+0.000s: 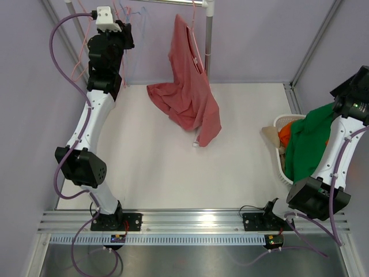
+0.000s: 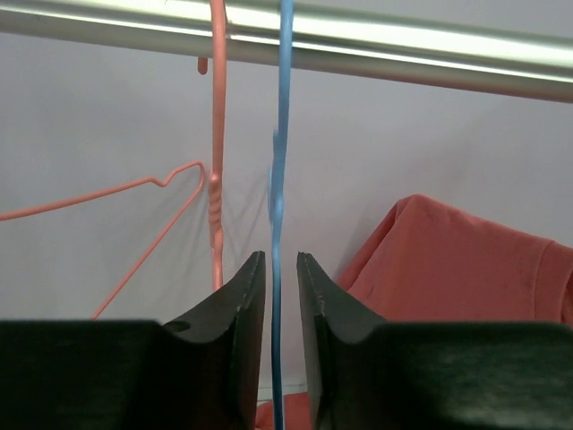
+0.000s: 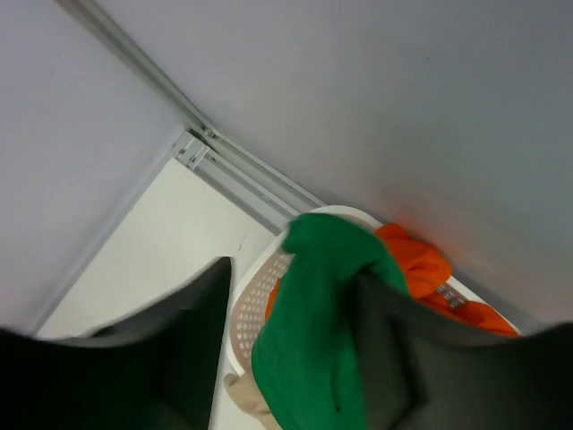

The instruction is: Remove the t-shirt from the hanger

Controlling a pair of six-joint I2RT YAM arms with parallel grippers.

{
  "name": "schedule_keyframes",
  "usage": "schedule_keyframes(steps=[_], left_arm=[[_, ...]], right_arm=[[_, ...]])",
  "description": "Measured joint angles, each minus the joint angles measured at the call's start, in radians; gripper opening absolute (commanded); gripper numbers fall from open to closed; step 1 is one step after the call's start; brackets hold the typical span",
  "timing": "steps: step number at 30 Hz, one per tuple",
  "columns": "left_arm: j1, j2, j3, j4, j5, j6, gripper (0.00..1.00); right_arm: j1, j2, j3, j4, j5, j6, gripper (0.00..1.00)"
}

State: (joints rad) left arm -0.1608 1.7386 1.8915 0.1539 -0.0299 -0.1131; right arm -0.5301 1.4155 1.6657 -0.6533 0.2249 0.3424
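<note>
A red t-shirt [image 1: 190,86] hangs from a hanger on the rail [image 1: 173,2] at the back, and its lower part lies bunched on the table; it also shows in the left wrist view [image 2: 448,260]. My left gripper [image 1: 128,26] is raised to the rail. Its jaws [image 2: 280,255] stand narrowly open around the wire of a blue hanger [image 2: 285,134], with a small gap on each side. My right gripper [image 1: 347,103] is open over the basket [image 1: 281,121]. A green t-shirt [image 3: 313,340] drapes between its fingers [image 3: 291,269] and hangs down into the basket.
A pink bare hanger [image 2: 218,179] hangs left of the blue one. The white perforated basket [image 3: 255,305] at the right holds an orange garment [image 3: 416,260] and beige cloth [image 1: 270,134]. Frame posts stand at the back corners.
</note>
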Motion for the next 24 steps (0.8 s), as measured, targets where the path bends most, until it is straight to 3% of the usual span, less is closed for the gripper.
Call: schedule_keyframes(steps=[4,11,17,24], left_arm=[[0.000,0.000,-0.003,0.002,0.001,-0.008,0.40],[0.000,-0.001,-0.003,0.001,-0.015,0.008,0.45],[-0.022,-0.040,-0.010,-0.015,-0.108,0.051,0.48],[-0.211,-0.183,-0.049,0.030,-0.295,0.229,0.53]], right_arm=[[0.005,-0.015,0.002,0.004,-0.046,0.003,0.83],[0.005,-0.034,0.014,0.004,-0.098,0.004,0.77],[0.005,-0.060,0.023,0.005,-0.146,0.004,0.75],[0.020,-0.120,0.028,0.020,-0.253,0.002,0.77]])
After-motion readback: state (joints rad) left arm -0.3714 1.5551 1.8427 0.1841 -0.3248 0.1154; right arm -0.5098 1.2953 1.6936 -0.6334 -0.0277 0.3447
